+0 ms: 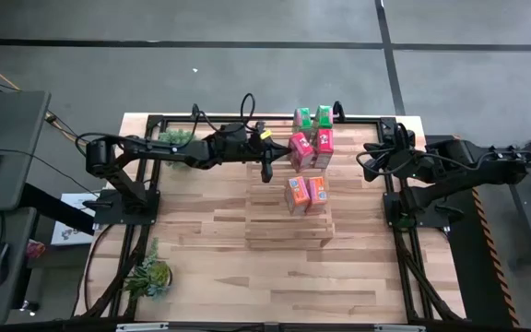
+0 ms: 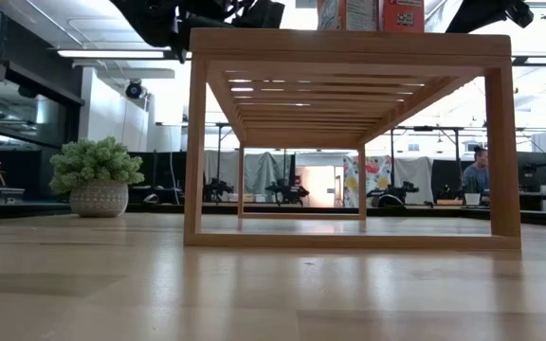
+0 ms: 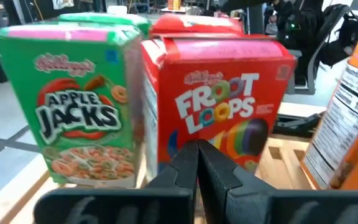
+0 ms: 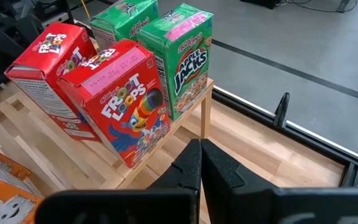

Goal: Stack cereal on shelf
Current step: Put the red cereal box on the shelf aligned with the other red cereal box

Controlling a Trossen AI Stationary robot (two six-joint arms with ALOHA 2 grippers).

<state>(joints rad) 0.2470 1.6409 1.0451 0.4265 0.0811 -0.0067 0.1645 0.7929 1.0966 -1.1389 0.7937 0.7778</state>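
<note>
Several cereal boxes stand upright on top of the slatted wooden shelf (image 1: pixel 284 226): two green ones (image 1: pixel 312 116) at its far end, two red ones (image 1: pixel 311 146) in front of them and two orange ones (image 1: pixel 306 194) at mid shelf. My left gripper (image 3: pixel 197 152) is shut. It points level toward the table's right, straight at the broad face of the left red box (image 3: pixel 219 106), with a green box (image 3: pixel 73 106) beside it. My right gripper (image 4: pixel 199 158) is shut too and hangs above the table off the shelf's far right corner (image 4: pixel 205 93), touching nothing. My left gripper has its shut fingertips (image 3: pixel 194 155) right in front of the lower part of the red box's broad face (image 3: pixel 222 140), coming level from the table's left. I cannot tell whether they touch it. The box stands upright on the shelf top.
A potted plant (image 1: pixel 175 138) sits at the table's far left and another (image 1: pixel 150 277) near the front left. Black frame rails (image 1: pixel 404 249) run along the table's sides. The shelf's near half and the boards in front (image 1: pixel 284 286) are bare. A person (image 2: pixel 477 175) sits far behind.
</note>
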